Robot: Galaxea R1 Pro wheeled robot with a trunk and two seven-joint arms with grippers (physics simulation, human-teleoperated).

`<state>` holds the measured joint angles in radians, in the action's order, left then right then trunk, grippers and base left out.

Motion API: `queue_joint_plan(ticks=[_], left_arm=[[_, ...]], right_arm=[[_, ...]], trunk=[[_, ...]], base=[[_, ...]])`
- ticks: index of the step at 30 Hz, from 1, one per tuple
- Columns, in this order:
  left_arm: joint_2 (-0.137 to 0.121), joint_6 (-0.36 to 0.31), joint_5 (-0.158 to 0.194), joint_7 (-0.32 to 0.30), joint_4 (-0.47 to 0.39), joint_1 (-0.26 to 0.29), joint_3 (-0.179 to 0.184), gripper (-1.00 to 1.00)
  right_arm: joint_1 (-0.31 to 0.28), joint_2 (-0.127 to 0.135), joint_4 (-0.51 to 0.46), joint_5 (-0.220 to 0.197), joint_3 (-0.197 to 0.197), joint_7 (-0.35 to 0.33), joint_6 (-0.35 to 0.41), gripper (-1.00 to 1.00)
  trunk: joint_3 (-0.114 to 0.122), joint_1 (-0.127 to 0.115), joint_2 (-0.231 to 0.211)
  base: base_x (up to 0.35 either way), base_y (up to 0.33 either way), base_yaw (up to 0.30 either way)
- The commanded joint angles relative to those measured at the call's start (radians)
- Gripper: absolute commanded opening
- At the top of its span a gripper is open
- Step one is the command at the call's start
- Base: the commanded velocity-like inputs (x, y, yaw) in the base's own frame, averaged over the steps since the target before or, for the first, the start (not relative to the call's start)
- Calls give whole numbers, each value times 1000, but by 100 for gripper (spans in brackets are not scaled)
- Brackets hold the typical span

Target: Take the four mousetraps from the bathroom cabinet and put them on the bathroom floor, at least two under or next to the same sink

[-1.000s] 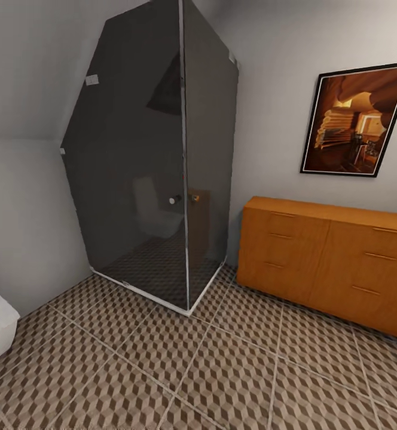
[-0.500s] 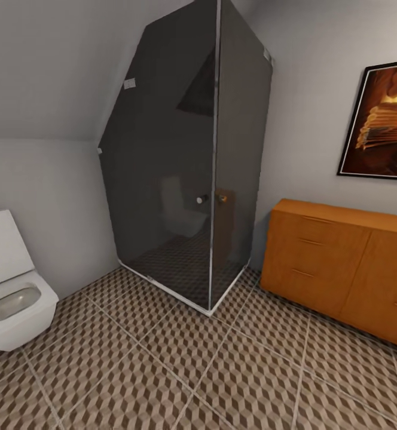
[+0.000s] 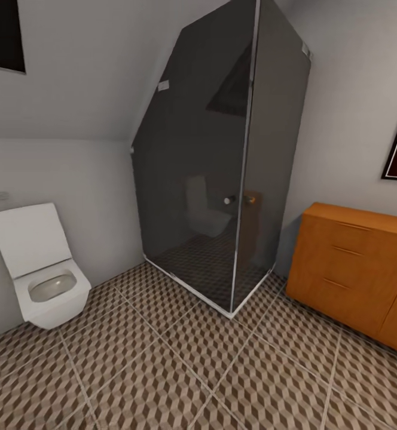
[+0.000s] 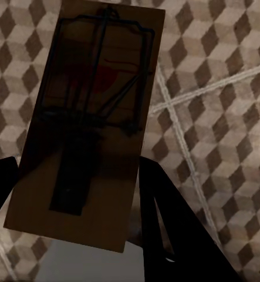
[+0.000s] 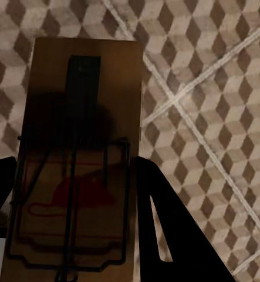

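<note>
Each black gripper, left [image 4: 77, 194] and right [image 5: 74, 202], pinches a flat brown wooden mousetrap [image 4: 85, 123] [image 5: 77, 158] lengthwise along its fingers above the cube-patterned tile floor [image 3: 162, 370], the orange-brown wooden cabinet [image 3: 354, 275] standing beyond.

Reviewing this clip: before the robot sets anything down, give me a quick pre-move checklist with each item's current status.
1. Left tool shut on a mousetrap: ok.
2. Right tool shut on the second mousetrap: ok.
3. Patterned bathroom floor beneath both traps: ok.
4. Bathroom sink located for placement: cannot tell.
5. Cabinet drawers closed: ok.
6. Remaining two mousetraps accounted for: cannot tell.
</note>
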<state>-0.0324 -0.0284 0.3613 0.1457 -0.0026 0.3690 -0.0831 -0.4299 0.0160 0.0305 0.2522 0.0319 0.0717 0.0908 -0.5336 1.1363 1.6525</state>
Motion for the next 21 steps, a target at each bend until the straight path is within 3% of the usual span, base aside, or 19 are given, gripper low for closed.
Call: queue_joint_plan(ticks=[1, 21], left_arm=[[0, -4, -7, 5, 0, 1, -8, -100], [0, -4, -7, 6, 0, 1, -8, -100]], right_arm=[[-1, 0, 2, 6, 3, 2, 1, -100], [-1, 1, 2, 6, 3, 2, 1, -100]], trunk=[[-1, 0, 1], [-1, 0, 1]], base=[[0, 0, 284], [0, 0, 284]])
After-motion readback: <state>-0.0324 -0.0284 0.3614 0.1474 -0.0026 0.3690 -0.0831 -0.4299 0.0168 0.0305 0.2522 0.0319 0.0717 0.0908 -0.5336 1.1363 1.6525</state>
